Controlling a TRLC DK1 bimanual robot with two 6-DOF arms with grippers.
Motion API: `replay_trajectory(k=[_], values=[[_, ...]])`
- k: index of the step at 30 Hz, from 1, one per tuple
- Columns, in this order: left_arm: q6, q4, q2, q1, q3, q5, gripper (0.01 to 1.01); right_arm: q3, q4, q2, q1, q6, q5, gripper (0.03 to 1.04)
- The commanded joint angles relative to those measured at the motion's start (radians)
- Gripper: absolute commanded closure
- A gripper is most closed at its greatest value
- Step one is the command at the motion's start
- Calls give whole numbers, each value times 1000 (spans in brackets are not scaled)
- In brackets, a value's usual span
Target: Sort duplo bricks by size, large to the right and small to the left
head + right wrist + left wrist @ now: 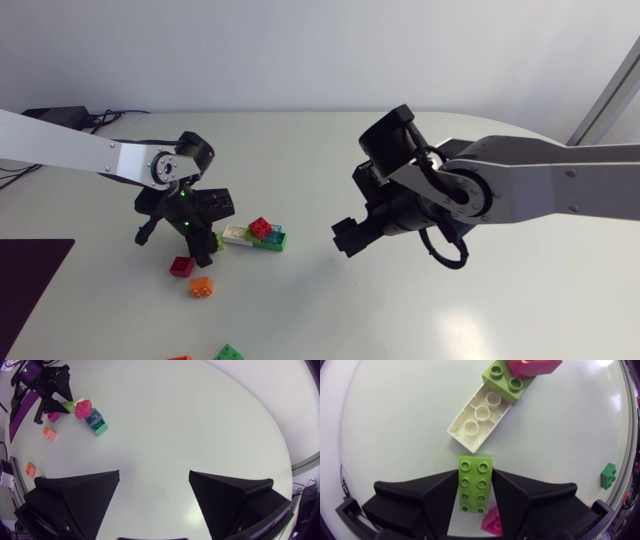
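A lime green 2x4 brick (pixel 475 485) lies flat on the white table between my left gripper's fingers, and both fingers press its long sides, so my left gripper (pixel 475 497) is shut on it. In the head view that gripper (pixel 205 243) points down at the left end of a brick cluster, where only a sliver of the lime brick (pixel 218 241) shows. Just ahead lie a white long brick (pixel 479 417), a lime 2x2 brick (pixel 504 379) and a red brick (pixel 532 366). My right gripper (pixel 345 238) hangs open and empty right of the cluster (pixel 154 490).
Small bricks lie near the left gripper: a red one (pixel 181 265), an orange one (pixel 201 287), a green one (pixel 229 352) and another orange one (pixel 179 357) at the front edge. A dark mat (pixel 30 275) covers the front left.
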Motion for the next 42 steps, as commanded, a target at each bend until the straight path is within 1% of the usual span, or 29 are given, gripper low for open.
replay_trajectory(k=[1, 6, 10, 14, 17, 18, 21, 24, 26, 28, 31, 33, 35, 38, 42], values=[[-2, -12, -31, 20, -18, 8, 787, -28, 8, 19, -4, -5, 0, 66], [0, -17, -141, 34, -18, 20, 789, -26, 4, 15, -6, -6, 1, 64], [-30, -23, -253, 3, 5, 49, 789, -8, 4, 11, 2, -3, 0, 66], [-129, -21, -316, -107, 34, 106, 787, 20, -10, -3, 4, 6, -2, 64], [-212, 63, -319, -207, 26, 133, 785, 23, -27, -31, -9, 12, -8, 66], [-238, 111, -319, -241, 17, 149, 784, 21, -36, -43, -24, 15, -23, 66], [-298, 261, -336, -334, -31, 161, 780, 16, -39, -81, -82, 32, -98, 66], [-344, 431, -359, -394, -92, 161, 766, 36, -44, -116, -139, 55, -180, 66], [-370, 517, -370, -416, -124, 161, 756, 86, -79, -123, -180, 86, -255, 67], [-375, 545, -371, -429, -141, 161, 754, 133, -99, -123, -254, 130, -407, 67], [-378, 560, -381, -434, -167, 161, 751, 190, -111, -109, -331, 173, -565, 67], [-395, 582, -400, -434, -186, 161, 749, 217, -113, -90, -343, 188, -638, 67], [-402, 602, -417, -434, -193, 161, 741, 221, -114, -72, -335, 195, -689, 67], [-415, 635, -428, -434, -193, 161, 738, 199, -102, -51, -295, 193, -703, 67], [-445, 678, -417, -440, -192, 161, 738, 201, -82, -21, -249, 182, -727, 67]])
